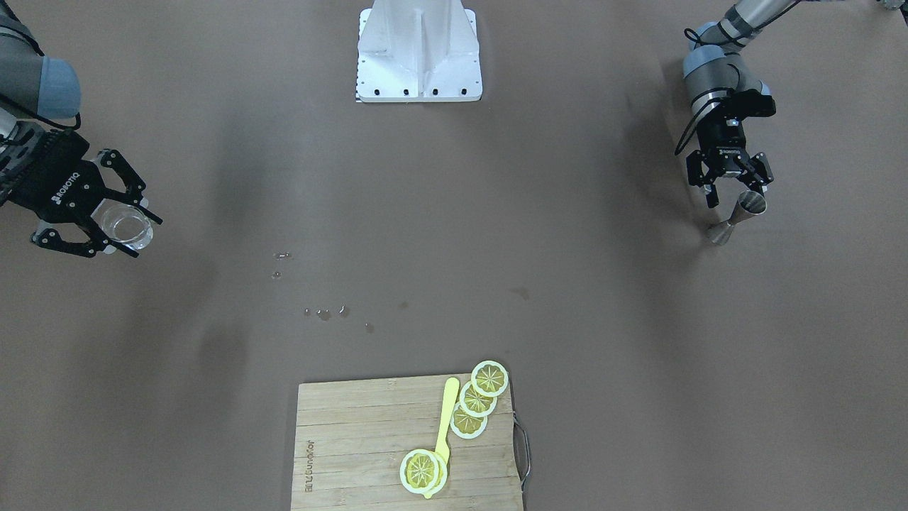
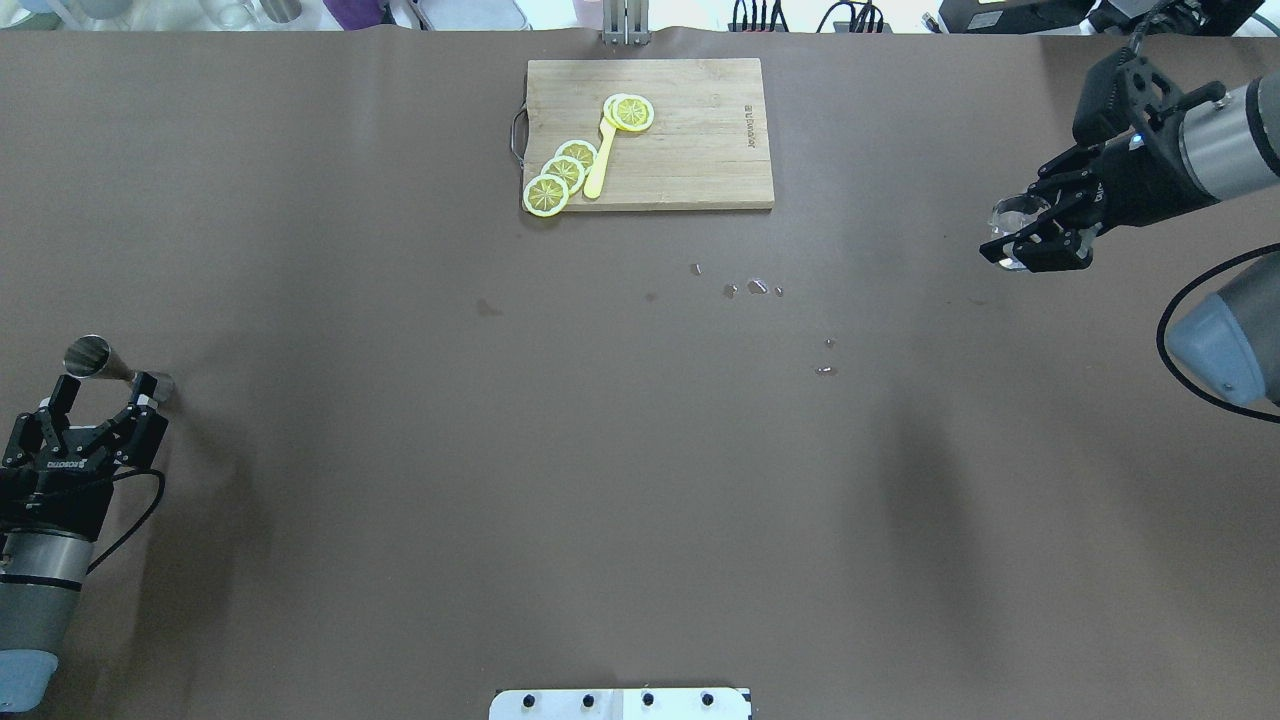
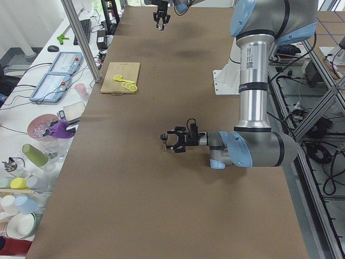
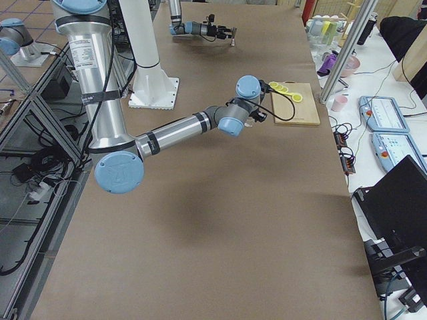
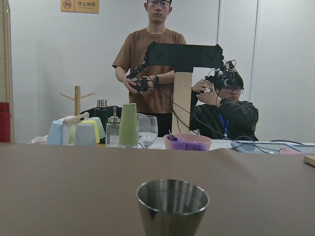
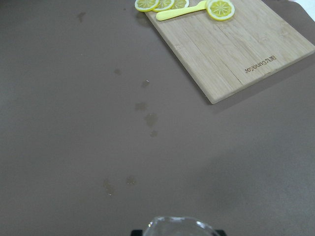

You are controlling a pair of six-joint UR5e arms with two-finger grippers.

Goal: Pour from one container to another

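Right gripper [image 1: 140, 235] at the left edge clasps the glass [image 1: 128, 226]; left gripper [image 1: 738, 193], spread wide at right, has the jigger [image 1: 738, 216] at its fingertips.

"ROBOTIQ" is printed in white on the black bodies of the right gripper [image 1: 138, 234] and the left gripper [image 2: 108, 385]. The cutting board [image 6: 231, 44] bears "joyoung" near its left end. The orange wall sign [image 5: 79, 5] reads "禁止拍照".

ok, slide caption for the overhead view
Overhead: right end effector holding the glass, left end effector open by the jigger
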